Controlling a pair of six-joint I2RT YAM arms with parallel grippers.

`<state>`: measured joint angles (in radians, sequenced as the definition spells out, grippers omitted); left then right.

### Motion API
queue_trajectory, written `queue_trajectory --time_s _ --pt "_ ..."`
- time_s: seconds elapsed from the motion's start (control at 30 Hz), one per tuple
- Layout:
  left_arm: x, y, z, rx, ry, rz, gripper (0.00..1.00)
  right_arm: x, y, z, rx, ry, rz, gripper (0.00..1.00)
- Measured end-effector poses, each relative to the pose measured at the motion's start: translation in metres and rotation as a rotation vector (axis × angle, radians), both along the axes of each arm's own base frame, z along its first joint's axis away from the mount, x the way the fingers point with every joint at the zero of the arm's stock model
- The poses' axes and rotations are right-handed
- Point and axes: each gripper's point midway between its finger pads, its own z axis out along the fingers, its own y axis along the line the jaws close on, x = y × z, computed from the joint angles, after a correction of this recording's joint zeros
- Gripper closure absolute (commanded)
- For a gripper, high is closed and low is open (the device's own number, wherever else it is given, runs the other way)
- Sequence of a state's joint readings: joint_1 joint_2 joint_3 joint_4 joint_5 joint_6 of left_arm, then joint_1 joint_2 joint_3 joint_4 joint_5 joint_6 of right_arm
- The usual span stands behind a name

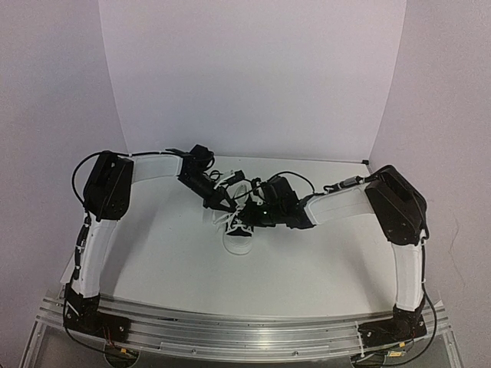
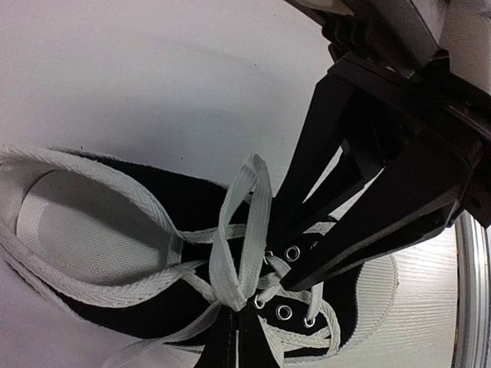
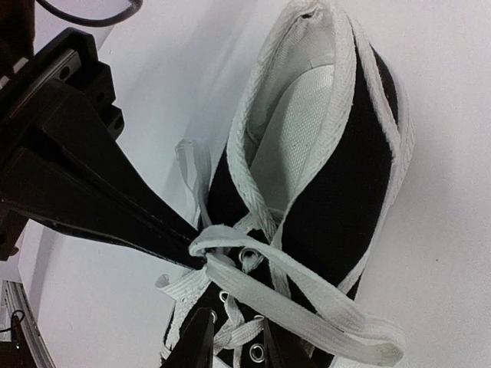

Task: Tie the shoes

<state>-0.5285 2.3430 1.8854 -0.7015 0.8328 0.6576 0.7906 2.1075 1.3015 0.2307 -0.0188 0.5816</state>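
The small black shoe [image 1: 238, 239] with a white toe cap lies mid-table, toe toward the arms' bases. In the left wrist view my left gripper [image 2: 236, 313] is shut on the base of a white lace loop [image 2: 242, 222] above the shoe [image 2: 146, 314]. From the left of the right wrist view, the left gripper [image 3: 198, 257] holds that loop [image 3: 307, 299] over the shoe [image 3: 337, 199]. My right gripper [image 3: 236, 316] stands over the eyelets, jaws narrowly apart with crossed laces between; whether they pinch is unclear. Both grippers [image 1: 229, 207] [image 1: 253, 213] meet over the shoe. The right gripper [image 2: 288, 268] points down at the eyelets.
White table [image 1: 307, 261] with white backdrop walls behind and to the sides. An aluminium rail [image 1: 245, 330] runs along the near edge where the arm bases are bolted; the rail [image 2: 472, 291] also shows at the right of the left wrist view.
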Motion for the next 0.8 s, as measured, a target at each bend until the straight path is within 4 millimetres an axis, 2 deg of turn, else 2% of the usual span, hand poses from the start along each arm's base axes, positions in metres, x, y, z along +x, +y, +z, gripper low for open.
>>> queue_trajectory --time_s 0.27,0.47,0.57,0.67,0.8 --pt "-0.003 0.009 0.004 -0.042 0.075 -0.001 1.00 0.004 -0.003 -0.002 -0.003 -0.003 -0.034 0.80" --pt "-0.004 0.010 0.002 -0.060 0.104 -0.004 1.00 0.002 -0.002 -0.003 -0.008 -0.020 -0.007 0.74" --pt "-0.004 0.010 0.000 -0.063 0.110 -0.004 1.00 -0.001 -0.002 -0.002 -0.015 -0.054 0.045 0.77" --pt "-0.003 0.009 -0.001 -0.066 0.104 -0.005 1.00 -0.006 -0.006 -0.001 -0.030 -0.083 0.093 0.87" --pt "-0.002 0.007 -0.004 -0.068 0.099 -0.005 1.00 -0.006 -0.009 0.003 -0.046 -0.112 0.125 0.87"
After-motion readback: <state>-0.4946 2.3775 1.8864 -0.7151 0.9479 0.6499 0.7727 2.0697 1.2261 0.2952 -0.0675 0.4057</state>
